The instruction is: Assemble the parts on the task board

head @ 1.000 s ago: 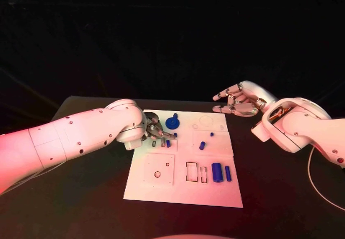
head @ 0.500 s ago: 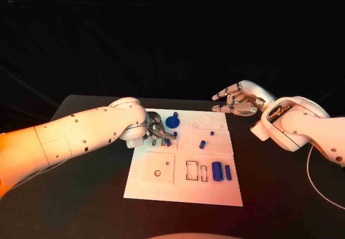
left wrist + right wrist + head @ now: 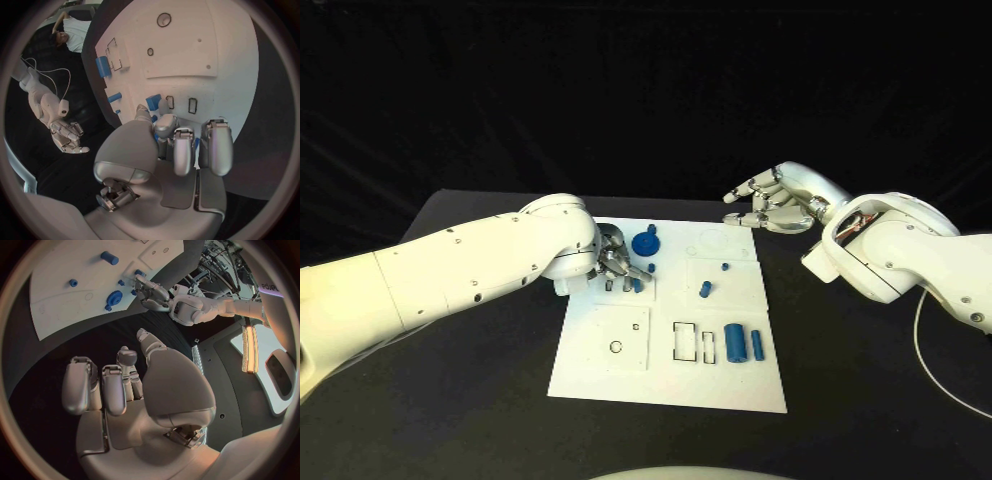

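Nothing much moves since 1 second ago; your left hand (image 3: 615, 262) stays curled over small blue parts (image 3: 635, 285) on the task board (image 3: 733, 385), its grasp I cannot tell; your right hand (image 3: 776, 205) hovers empty, fingers apart; several parts lie loose, so most assembly remains.

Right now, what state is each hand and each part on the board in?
left hand: fingers curled down over small blue parts at the board's left side; whether it grips one, cannot tell.
right hand: holds nothing, fingers apart, off the board's far right corner.
task board: flat on the table.
round blue part: on the board, untouched.
two blue cylinders: lying side by side, untouched.
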You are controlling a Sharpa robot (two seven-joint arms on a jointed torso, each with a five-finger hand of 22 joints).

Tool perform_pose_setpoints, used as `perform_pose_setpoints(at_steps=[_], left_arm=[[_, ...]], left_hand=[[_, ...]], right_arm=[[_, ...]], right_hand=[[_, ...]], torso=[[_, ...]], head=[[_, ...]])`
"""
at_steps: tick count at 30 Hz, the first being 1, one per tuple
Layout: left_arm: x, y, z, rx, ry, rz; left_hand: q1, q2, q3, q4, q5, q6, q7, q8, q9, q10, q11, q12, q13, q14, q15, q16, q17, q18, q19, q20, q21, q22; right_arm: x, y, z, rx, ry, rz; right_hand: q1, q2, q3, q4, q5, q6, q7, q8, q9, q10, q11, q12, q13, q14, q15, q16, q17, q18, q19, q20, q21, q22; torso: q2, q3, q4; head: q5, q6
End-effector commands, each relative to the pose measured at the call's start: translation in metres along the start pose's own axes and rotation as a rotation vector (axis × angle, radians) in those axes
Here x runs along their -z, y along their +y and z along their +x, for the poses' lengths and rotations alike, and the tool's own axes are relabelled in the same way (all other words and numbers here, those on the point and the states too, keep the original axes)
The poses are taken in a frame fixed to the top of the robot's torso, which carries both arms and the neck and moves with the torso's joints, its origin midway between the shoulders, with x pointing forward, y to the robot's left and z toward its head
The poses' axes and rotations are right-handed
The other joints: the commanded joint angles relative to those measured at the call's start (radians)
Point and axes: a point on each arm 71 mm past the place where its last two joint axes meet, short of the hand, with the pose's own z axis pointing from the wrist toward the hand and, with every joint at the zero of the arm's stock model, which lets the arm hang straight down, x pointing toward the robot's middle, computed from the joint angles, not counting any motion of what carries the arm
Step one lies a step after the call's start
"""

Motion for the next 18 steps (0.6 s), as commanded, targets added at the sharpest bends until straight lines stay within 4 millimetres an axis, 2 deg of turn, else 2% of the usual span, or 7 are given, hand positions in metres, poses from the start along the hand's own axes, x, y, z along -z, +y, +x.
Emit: perform_pose_setpoints(at_steps=[1, 11, 13, 15, 17, 18], left_arm=[[-0.0003, -0.0019, 0.0009, -0.025, 0.018, -0.003], [0.0, -0.0057, 0.0028, -0.029, 0.023, 0.005], [0.0002, -0.006, 0.0032, -0.03, 0.026, 0.007], [0.0005, -0.0058, 0.0034, -0.031, 0.028, 0.007], [0.0006, -0.0053, 0.0033, -0.03, 0.028, 0.007], [0.0006, -0.005, 0.0032, -0.029, 0.027, 0.006]], left_hand=[[0.014, 0.002, 0.0, -0.009, 0.0, -0.008, 0.001, 0.008, 0.004, -0.001, -0.007, 0.002, 0.0, 0.105, -0.006, 0.002, 0.263, -0.015, 0.035, -0.007, 0.004, 0.073], [0.051, 0.014, 0.018, -0.025, 0.0, -0.015, 0.0, 0.014, 0.02, -0.002, -0.008, 0.002, -0.001, 0.105, -0.006, 0.002, 0.263, -0.015, 0.035, -0.007, 0.004, 0.073], [0.081, 0.022, 0.036, -0.042, 0.001, -0.018, -0.002, 0.016, 0.026, -0.002, -0.009, 0.002, -0.002, 0.105, -0.007, 0.002, 0.263, -0.015, 0.034, -0.008, 0.003, 0.073], [0.138, 0.035, 0.072, -0.078, 0.001, -0.026, -0.007, 0.014, 0.031, -0.004, -0.014, -0.001, -0.004, 0.105, -0.011, 0.002, 0.263, -0.015, 0.034, -0.01, 0.003, 0.072], [0.17, 0.04, 0.096, -0.099, 0.002, -0.032, -0.008, 0.011, 0.033, -0.006, -0.016, -0.003, -0.005, 0.105, -0.013, 0.002, 0.263, -0.015, 0.034, -0.012, 0.003, 0.073], [0.209, 0.048, 0.123, -0.123, 0.012, -0.039, -0.013, 0.006, 0.033, -0.01, -0.02, -0.007, -0.008, 0.105, -0.016, 0.002, 0.263, -0.014, 0.033, -0.015, 0.002, 0.072]], right_arm=[[-0.0004, 0.0003, 0.0019, 0.014, 0.021, -0.001], [-0.0018, 0.0003, 0.0041, 0.022, 0.034, 0.0], [-0.002, 0.0003, 0.0045, 0.022, 0.035, 0.0], [-0.0022, 0.0002, 0.0047, 0.023, 0.036, 0.001], [-0.0024, 0.0, 0.0049, 0.023, 0.037, 0.001], [-0.0025, 0.0, 0.0049, 0.023, 0.037, 0.002]], right_hand=[[-0.002, 0.009, 0.002, 0.004, 0.005, 0.005, 0.0, 0.005, -0.001, 0.003, -0.003, 0.0, -0.001, 0.062, 0.003, -0.004, 0.068, -0.001, -0.008, 0.0, -0.005, -0.001], [0.0, 0.011, 0.003, 0.004, 0.017, 0.006, -0.001, 0.006, -0.001, 0.003, -0.004, 0.0, -0.002, 0.062, 0.002, -0.005, 0.068, -0.001, -0.008, 0.0, -0.006, -0.002], [0.001, 0.011, 0.003, 0.004, 0.019, 0.006, -0.001, 0.006, -0.002, 0.003, -0.004, 0.0, -0.002, 0.062, 0.002, -0.006, 0.068, -0.001, -0.008, 0.0, -0.006, -0.002], [0.001, 0.011, 0.003, 0.003, 0.021, 0.006, -0.001, 0.007, -0.002, 0.003, -0.004, -0.001, -0.002, 0.062, 0.002, -0.006, 0.068, -0.001, -0.008, -0.001, -0.006, -0.002], [0.001, 0.011, 0.003, 0.004, 0.023, 0.006, -0.001, 0.007, -0.002, 0.003, -0.004, -0.001, -0.003, 0.062, 0.001, -0.006, 0.067, -0.001, -0.008, -0.001, -0.007, -0.002], [0.001, 0.011, 0.003, 0.004, 0.024, 0.006, -0.001, 0.007, -0.002, 0.003, -0.004, -0.001, -0.003, 0.062, 0.001, -0.006, 0.067, -0.001, -0.008, -0.001, -0.007, -0.002]], torso=[[0.0, -0.0003, -0.001], [0.0, 0.0004, 0.0005], [0.001, 0.0004, 0.0002], [0.001, 0.0006, -0.0001], [0.001, 0.0006, -0.0001], [0.001, 0.0007, 0.0]], head=[[0.0, -0.002], [-0.002, -0.004], [-0.004, -0.004], [-0.004, -0.005], [-0.004, -0.005], [-0.004, -0.005]])
